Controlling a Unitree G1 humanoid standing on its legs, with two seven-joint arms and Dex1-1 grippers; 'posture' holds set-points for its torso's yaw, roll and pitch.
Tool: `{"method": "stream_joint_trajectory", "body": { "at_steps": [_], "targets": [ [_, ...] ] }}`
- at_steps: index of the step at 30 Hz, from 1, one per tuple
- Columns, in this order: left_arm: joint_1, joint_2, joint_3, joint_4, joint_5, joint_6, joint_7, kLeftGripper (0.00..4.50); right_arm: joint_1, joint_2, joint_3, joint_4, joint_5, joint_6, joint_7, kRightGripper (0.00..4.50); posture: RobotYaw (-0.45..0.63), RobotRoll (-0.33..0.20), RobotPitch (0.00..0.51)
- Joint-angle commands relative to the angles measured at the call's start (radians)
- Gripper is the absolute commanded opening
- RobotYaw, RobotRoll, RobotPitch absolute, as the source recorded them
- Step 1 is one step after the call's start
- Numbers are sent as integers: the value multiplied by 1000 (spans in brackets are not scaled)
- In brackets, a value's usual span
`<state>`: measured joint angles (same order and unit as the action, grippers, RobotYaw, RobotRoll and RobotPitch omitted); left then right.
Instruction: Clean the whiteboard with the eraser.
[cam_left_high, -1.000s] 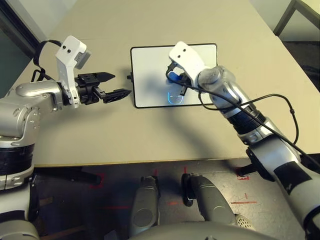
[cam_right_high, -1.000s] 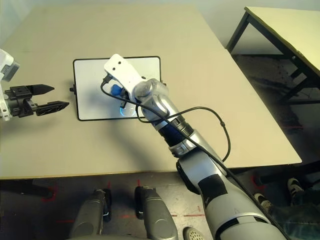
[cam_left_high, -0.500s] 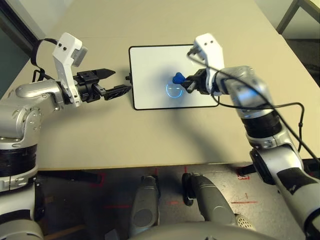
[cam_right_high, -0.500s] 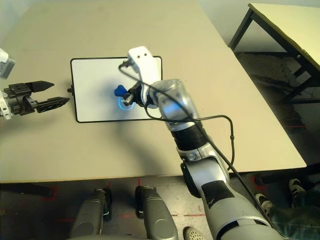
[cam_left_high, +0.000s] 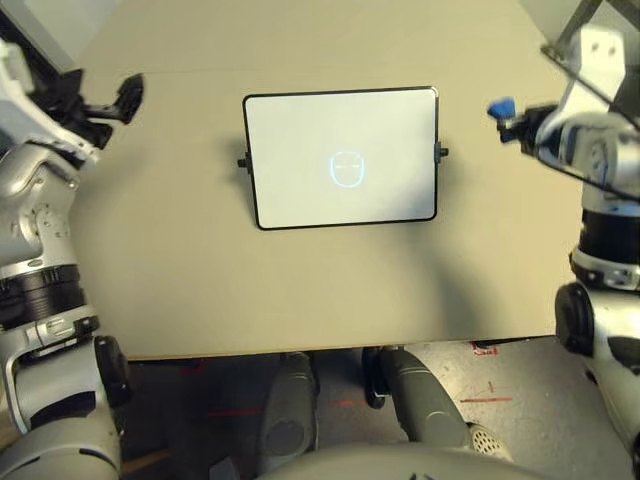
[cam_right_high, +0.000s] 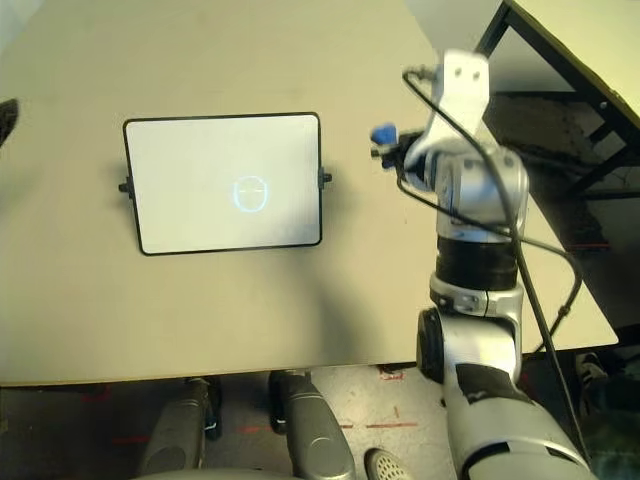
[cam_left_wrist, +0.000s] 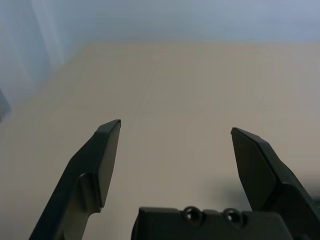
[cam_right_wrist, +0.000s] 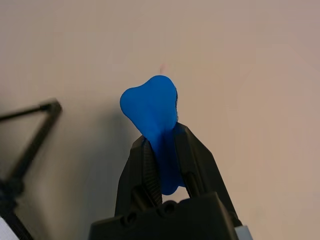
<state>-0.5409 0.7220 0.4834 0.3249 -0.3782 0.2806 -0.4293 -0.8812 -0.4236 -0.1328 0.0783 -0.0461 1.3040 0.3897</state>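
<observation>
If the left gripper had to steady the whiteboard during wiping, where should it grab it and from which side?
Probably the small black knob on the whiteboard's short side nearest the left gripper, approached from the robot's left, low along the table. The board stands tilted, but its thin frame offers little to pinch; the knob sticks out. The left gripper is open; the right gripper holds the eraser off to the board's right.

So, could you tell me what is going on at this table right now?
The robot's right claw is shut on the blue eraser, held off to the right of the whiteboard, which stands tilted on the table with a faint bluish ring near its middle. The left claw is open and holds nothing, off to the board's left.
</observation>
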Motion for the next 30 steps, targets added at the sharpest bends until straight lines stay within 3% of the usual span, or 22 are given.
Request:
{"method": "stream_joint_trajectory", "body": {
  "at_steps": [1, 6, 18, 24, 27, 30],
  "targets": [
    [44, -24, -13, 9, 13, -19, 1, 4500, 31, 16, -2, 55, 31, 11, -21, 572, -18, 0, 124],
    [52, -65, -30, -26, -1, 14, 19, 4500, 32, 37, -5, 157, 52, -42, -53, 572, -9, 0, 125],
    [36, -87, -58, -61, -6, 52, 23, 4500, 43, 36, -95, 225, 127, -222, -91, 4487, -33, 0, 133],
    [19, -80, -58, -22, 25, -21, 33, 4500, 66, 26, -171, 213, 168, -602, -101, 4487, -56, 0, 139],
    [17, -83, -42, 77, 68, -163, 62, 4500, 128, 33, -180, 311, 164, -984, -78, 4487, -63, 0, 144],
    [24, -87, -50, 155, 104, -278, 77, 4500, 150, 38, -206, 444, 171, -1188, -119, 4487, -55, 0, 150]
  ]
}}
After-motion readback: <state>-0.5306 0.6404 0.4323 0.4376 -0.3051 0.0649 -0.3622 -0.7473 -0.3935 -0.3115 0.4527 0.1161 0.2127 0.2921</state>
